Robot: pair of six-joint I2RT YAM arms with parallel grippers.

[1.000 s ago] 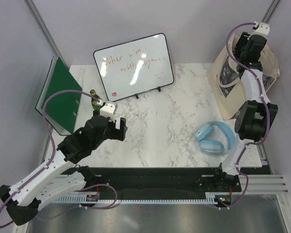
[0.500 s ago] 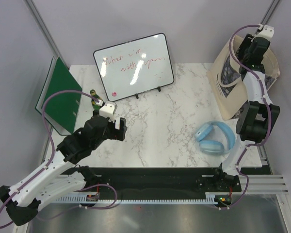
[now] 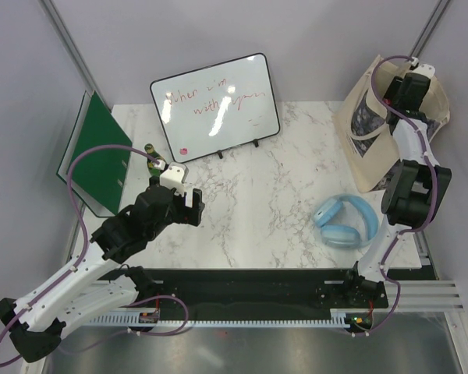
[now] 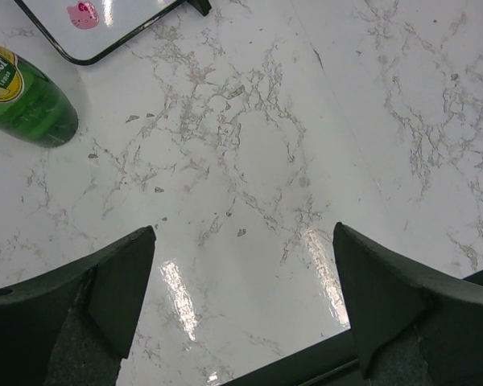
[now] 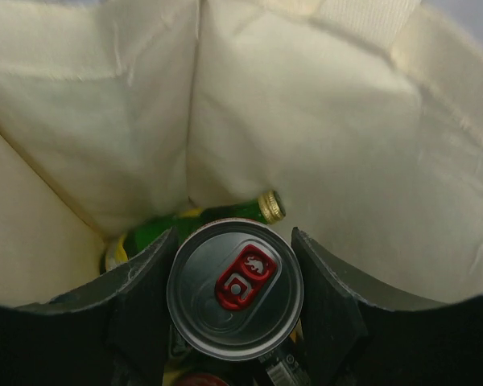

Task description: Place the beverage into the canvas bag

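Deeper into the canvas bag the right jaws have sunk, clamped on a drinks can above a green bottle inside. I'd ease lower before letting go. The left jaws gape, empty.

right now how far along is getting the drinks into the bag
Done: one green bottle lies inside the canvas bag. In hand: the right pincer grips a silver can down in the bag's mouth, not yet released. Left: a second green bottle stands on the table near the whiteboard, with the left pincer open and empty nearby.
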